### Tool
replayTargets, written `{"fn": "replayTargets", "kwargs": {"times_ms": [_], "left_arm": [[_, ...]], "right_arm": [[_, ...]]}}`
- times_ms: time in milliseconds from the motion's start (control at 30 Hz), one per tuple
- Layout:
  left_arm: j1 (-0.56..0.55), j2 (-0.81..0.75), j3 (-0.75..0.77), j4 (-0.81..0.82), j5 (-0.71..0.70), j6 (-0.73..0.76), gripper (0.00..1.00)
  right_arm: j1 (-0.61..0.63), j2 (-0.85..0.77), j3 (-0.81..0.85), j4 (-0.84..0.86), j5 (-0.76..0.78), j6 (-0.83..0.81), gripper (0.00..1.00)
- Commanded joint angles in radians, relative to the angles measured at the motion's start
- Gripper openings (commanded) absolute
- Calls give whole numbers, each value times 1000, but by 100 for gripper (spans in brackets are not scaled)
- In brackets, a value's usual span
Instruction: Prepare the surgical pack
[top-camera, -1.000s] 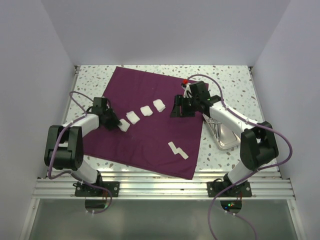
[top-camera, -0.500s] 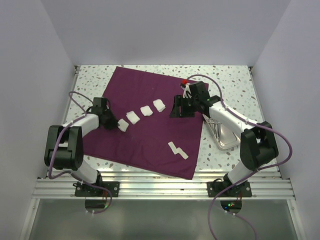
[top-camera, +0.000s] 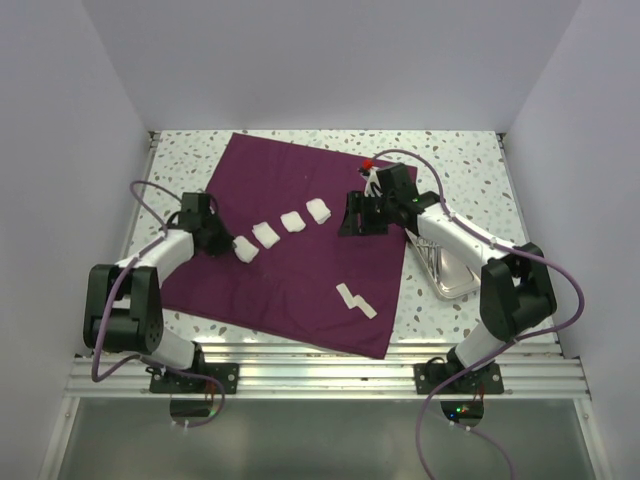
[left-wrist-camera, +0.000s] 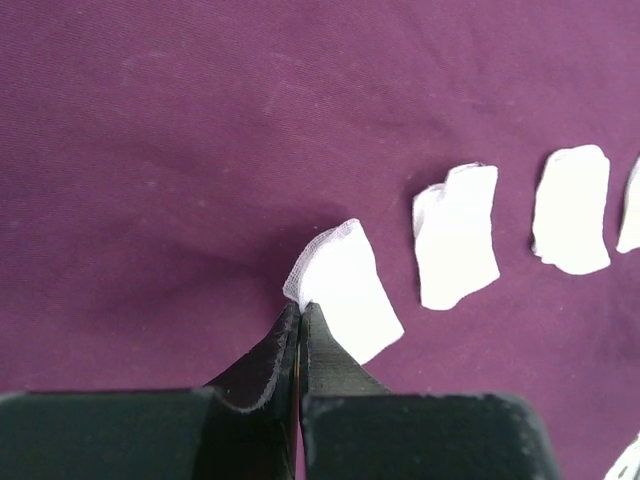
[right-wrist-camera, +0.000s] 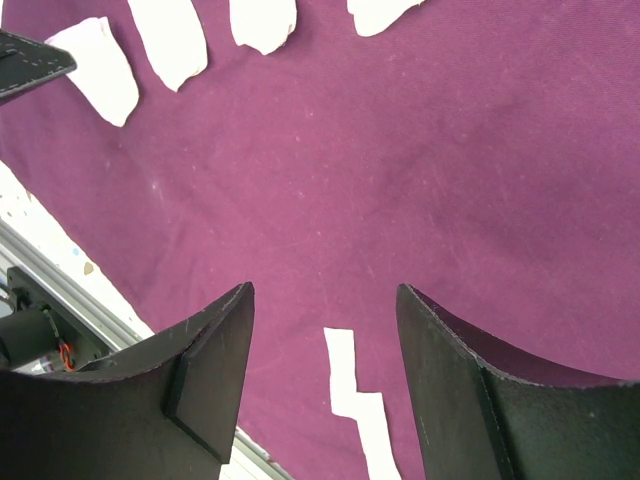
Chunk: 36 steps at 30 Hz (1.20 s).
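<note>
Looking down from above, a speckled white counter (top-camera: 460, 160) boxed in by three plain pale walls (top-camera: 330, 60) carries one purple cloth (top-camera: 290, 280) spread flat. On the cloth lie four gauze squares (top-camera: 293, 221) in a slanted row and two overlapping white strips (top-camera: 355, 300), with one silver tray (top-camera: 450, 288) just off its right edge. From the left wrist, the left hand (left-wrist-camera: 300, 318) is pinched together on a corner of the end square (left-wrist-camera: 345, 290). From the right wrist, the right hand (right-wrist-camera: 325, 292) hangs over bare cloth with its fingers wide apart.
</note>
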Motion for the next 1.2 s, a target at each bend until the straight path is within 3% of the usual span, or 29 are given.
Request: {"fn": "replayTargets", "kwargs": {"times_ms": [0, 433, 1167], "left_arm": [[7, -25, 58, -4, 61, 4, 0], [-35, -11, 149, -2, 154, -15, 0], [-74, 230, 242, 111, 190, -54, 0]], "right_arm": [[8, -14, 5, 25, -4, -19, 62], [9, -3, 9, 27, -3, -16, 62], [8, 12, 6, 33, 0, -22, 62]]}}
